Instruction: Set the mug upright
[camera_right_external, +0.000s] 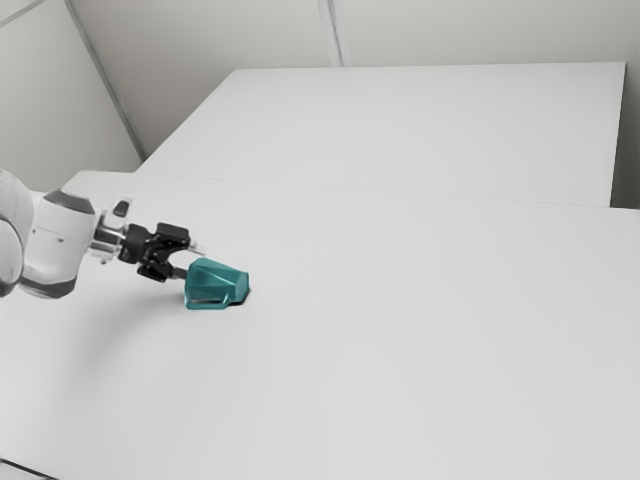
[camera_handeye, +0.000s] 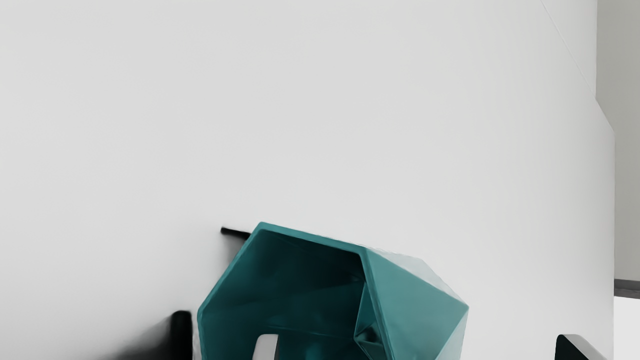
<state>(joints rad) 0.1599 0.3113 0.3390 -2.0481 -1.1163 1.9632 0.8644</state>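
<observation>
Bench (camera_right_external: 430, 350), broad and pale, runs across the exterior view, with a second pale surface (camera_right_external: 400, 125) beyond it. White arm (camera_right_external: 60, 240) comes in from the exterior view's left, low over the bench. At its end the black hand (camera_right_external: 193, 262) is open, its two fingertips (camera_handeye: 266, 347) well apart. Beside them the teal, faceted mug (camera_right_external: 217, 282) lies on its side on the bench, not upright, its mouth facing the hand and its base toward the exterior view's right. In the wrist view one fingertip overlaps the mouth and the other stands out past the mug's side; whether either touches cannot be told. The mug's handle (camera_right_external: 207, 306) lies on the side away from the second surface.
</observation>
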